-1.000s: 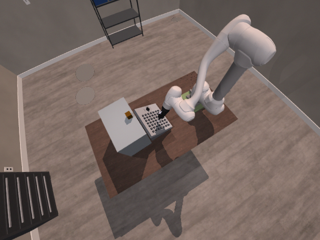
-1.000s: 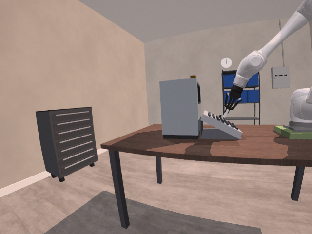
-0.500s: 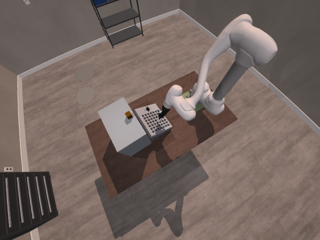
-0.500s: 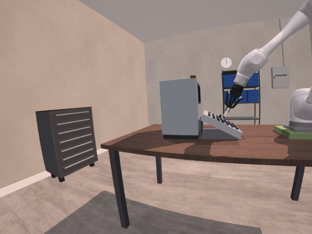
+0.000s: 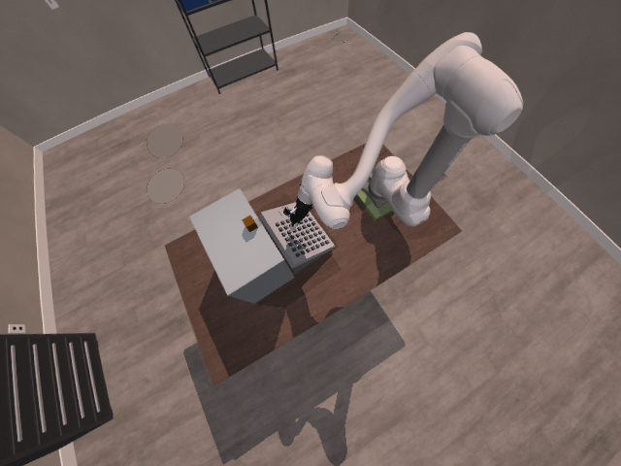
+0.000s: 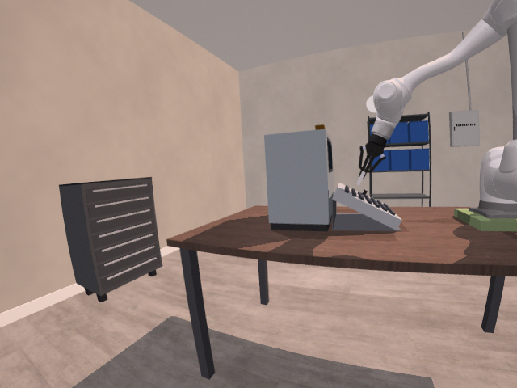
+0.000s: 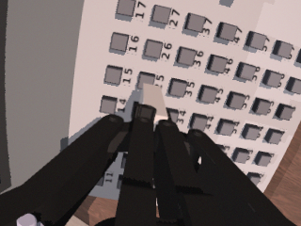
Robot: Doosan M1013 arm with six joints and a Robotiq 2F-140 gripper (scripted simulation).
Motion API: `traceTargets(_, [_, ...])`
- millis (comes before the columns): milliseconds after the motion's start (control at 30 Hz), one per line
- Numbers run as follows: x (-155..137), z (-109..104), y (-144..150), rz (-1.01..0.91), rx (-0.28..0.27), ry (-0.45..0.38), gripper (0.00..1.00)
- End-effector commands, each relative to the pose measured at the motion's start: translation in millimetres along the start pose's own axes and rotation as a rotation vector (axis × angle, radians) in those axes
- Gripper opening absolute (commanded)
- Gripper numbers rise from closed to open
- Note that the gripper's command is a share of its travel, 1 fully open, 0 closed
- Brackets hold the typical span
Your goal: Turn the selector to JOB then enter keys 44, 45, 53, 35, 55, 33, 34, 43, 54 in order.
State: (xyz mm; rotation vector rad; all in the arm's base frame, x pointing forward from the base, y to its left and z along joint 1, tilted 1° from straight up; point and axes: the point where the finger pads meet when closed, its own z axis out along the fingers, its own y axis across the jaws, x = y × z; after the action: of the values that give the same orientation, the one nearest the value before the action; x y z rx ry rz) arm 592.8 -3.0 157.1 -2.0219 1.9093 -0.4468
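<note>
The grey keypad (image 5: 316, 248) (image 6: 377, 215) (image 7: 101, 38) slopes down from the front of the grey machine box (image 5: 235, 250) (image 6: 296, 179). Its dark square keys carry printed numbers, and none that I see is lit. My gripper (image 5: 292, 217) (image 6: 362, 175) (image 7: 149, 98) is shut, with a short white tip sticking out between the fingertips. The tip hovers just above the keys near 25 and 24, in the keypad's upper part near the selector. My fingers hide the lower rows.
A small orange block (image 5: 249, 222) (image 6: 319, 127) sits on top of the machine box. The brown table (image 5: 410, 235) (image 6: 417, 246) also carries the arm's green base plate (image 5: 374, 209) (image 6: 480, 221). A drawer cabinet (image 6: 112, 234) and a shelf rack (image 6: 401, 158) stand away from the table.
</note>
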Motion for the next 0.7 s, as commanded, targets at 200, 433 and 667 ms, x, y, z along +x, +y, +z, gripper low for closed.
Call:
traceTargets(200, [5.9,1.7,-3.2,0.002,-0.002,0.001,0.00])
traceTargets(433, [5.9,11.4,-3.1,0.002,-0.002,0.001,0.00])
traceTargets(667, [5.9,19.0,-3.1,0.002,-0.002,0.001,0.00])
